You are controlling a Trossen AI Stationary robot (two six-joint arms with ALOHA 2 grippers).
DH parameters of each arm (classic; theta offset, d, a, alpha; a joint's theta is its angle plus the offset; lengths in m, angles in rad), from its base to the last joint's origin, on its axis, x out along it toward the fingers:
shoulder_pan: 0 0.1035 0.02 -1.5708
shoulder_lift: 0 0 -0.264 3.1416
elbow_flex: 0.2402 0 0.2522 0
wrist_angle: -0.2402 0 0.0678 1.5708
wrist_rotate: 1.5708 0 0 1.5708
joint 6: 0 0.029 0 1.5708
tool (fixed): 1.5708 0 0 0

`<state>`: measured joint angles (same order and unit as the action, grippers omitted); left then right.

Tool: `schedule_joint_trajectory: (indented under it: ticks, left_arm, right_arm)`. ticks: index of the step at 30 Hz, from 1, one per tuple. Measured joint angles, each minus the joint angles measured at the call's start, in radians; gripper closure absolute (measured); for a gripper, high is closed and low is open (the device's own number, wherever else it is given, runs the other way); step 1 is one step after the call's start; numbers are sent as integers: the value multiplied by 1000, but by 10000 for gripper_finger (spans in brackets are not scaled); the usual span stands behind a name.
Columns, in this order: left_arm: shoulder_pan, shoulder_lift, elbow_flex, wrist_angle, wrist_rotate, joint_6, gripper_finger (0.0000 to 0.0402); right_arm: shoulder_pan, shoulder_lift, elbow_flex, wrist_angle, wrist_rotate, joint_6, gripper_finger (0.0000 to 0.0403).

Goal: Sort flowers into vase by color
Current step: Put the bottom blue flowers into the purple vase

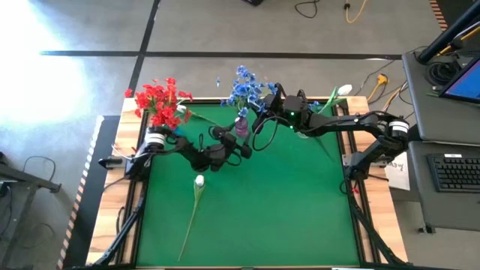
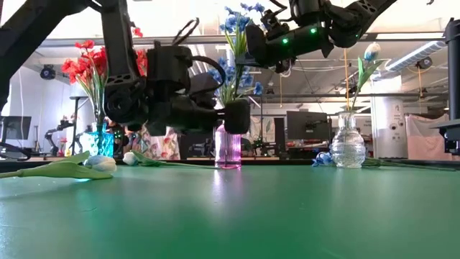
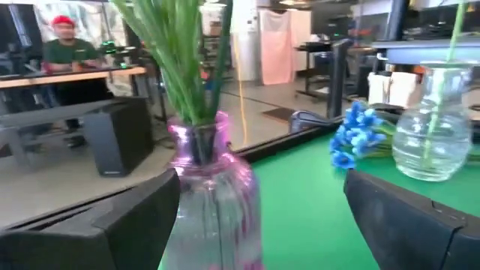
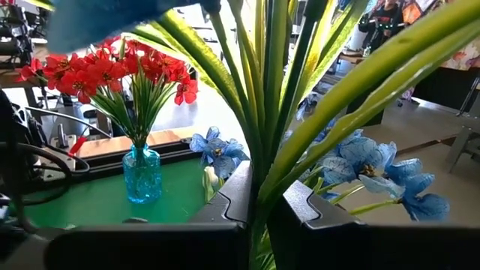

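My right gripper (image 1: pixel 264 103) hangs above the pink vase (image 2: pixel 228 146), its fingers (image 4: pixel 232 196) pressed together on the green stems of the blue flowers (image 1: pixel 244 88); the right wrist view shows the stems pinched between the two dark pads. The stems run down into the vase neck, the blooms fanned out above.

My left gripper (image 2: pixel 226 115) sits low at the same vase, fingers (image 3: pixel 409 217) spread wide to either side of the glass body (I see a gap only on the right side). The vase stands upright on the green mat (image 1: pixel 262 202) near its far edge, about midway across.

Further out, the red flowers (image 1: pixel 160 100) stand in a teal vase (image 4: pixel 142 174) at the far left corner of the mat. A clear glass vase (image 2: pixel 348 144) at the far right holds one white tulip bud (image 2: pixel 371 52) on a tall stem, and a loose blue sprig (image 3: pixel 358 135) lies on the mat just beside its base.

One white tulip (image 1: pixel 199 181) lies flat on the mat, left of centre, stem trailing toward the near edge. In the low view a further white bud (image 2: pixel 131 158) lies near the teal vase.

A person (image 3: pixel 66 46) in a red cap sits at a desk beyond the table.
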<state>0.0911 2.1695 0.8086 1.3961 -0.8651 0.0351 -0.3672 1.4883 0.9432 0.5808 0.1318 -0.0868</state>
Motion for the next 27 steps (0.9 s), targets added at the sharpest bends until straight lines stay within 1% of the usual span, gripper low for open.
schedule_joint_trajectory:
  ticks: [1, 5, 8, 16, 24, 27]
  left_arm:
    - [7, 10, 5, 4, 8, 0, 45]
    - [30, 55, 23, 21, -24, 0, 45]
    - [32, 83, 26, 18, -25, 6, 44]
    - [49, 94, 29, 54, -25, 7, 44]
    - [81, 98, 29, 70, 14, 7, 44]
    - [91, 98, 29, 71, 48, 7, 44]
  right_arm:
    - [0, 0, 0, 0, 0, 0, 385]
    - [0, 0, 0, -1, 1, -1, 385]
    - [0, 0, 0, -1, 1, 0, 385]
    - [0, 0, 0, -1, 0, 0, 385]
    - [0, 0, 0, -2, 0, 0, 385]
    - [0, 0, 0, -2, 0, 0, 385]
